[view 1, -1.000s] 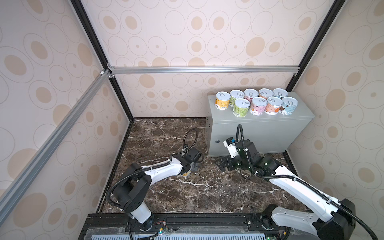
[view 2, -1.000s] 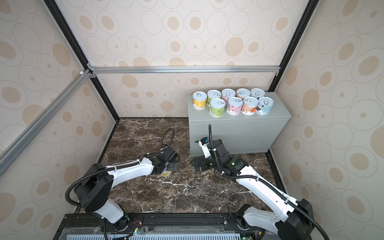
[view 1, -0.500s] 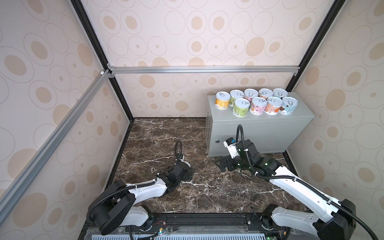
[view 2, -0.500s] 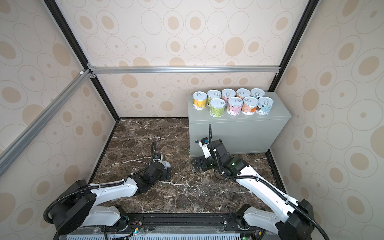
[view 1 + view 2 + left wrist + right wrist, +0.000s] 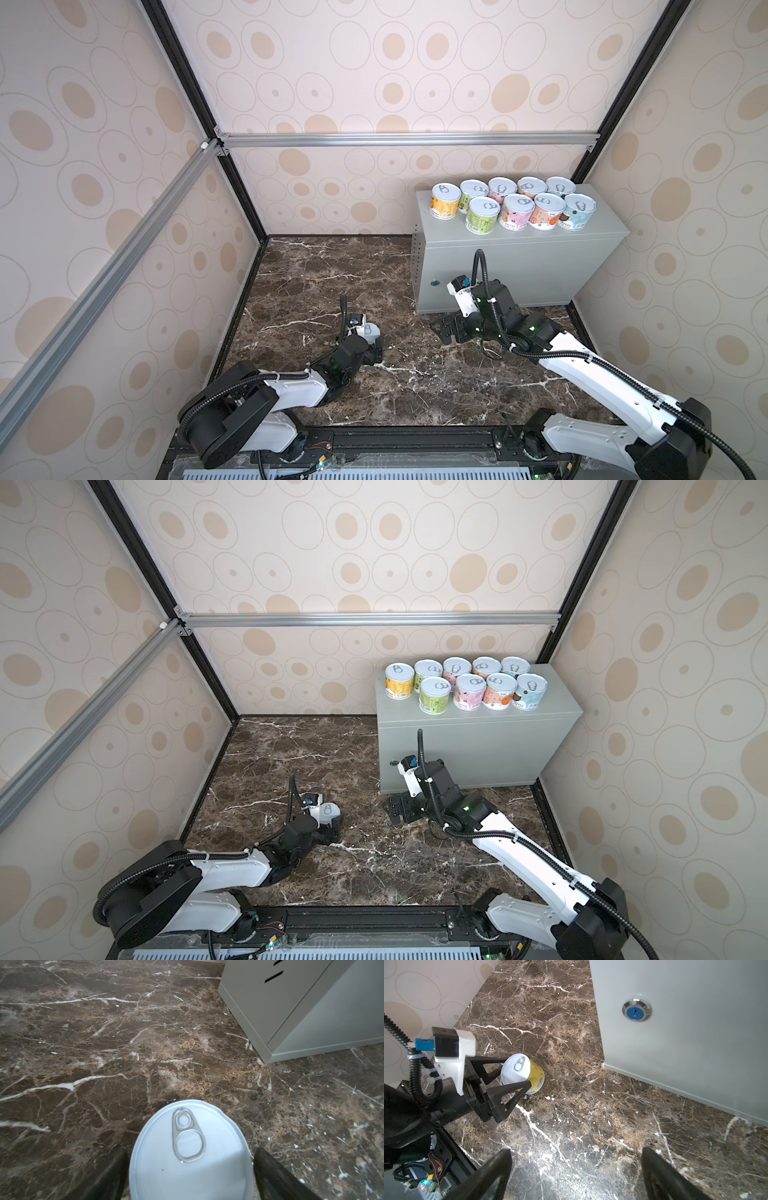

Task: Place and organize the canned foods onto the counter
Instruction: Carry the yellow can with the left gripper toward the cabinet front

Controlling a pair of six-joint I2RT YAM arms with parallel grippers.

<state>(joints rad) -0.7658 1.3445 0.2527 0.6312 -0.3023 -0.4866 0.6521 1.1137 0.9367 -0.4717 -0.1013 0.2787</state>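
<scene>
A yellow-labelled can with a silvery pull-tab lid stands upright on the dark marble floor, left of the middle in both top views. My left gripper reaches low over the floor, with one black finger against each side of this can. Several other cans stand in two rows on the grey counter at the back right. My right gripper hangs open and empty well above the floor, before the counter's front left corner.
The counter's corner juts onto the floor between the two arms, and its round lock faces my right gripper. Patterned walls close in the left, back and right. A black rail runs along the front edge.
My left arm has stayed low over the floor, and its jaws are still open around the yellow can. The right arm has stayed still.
</scene>
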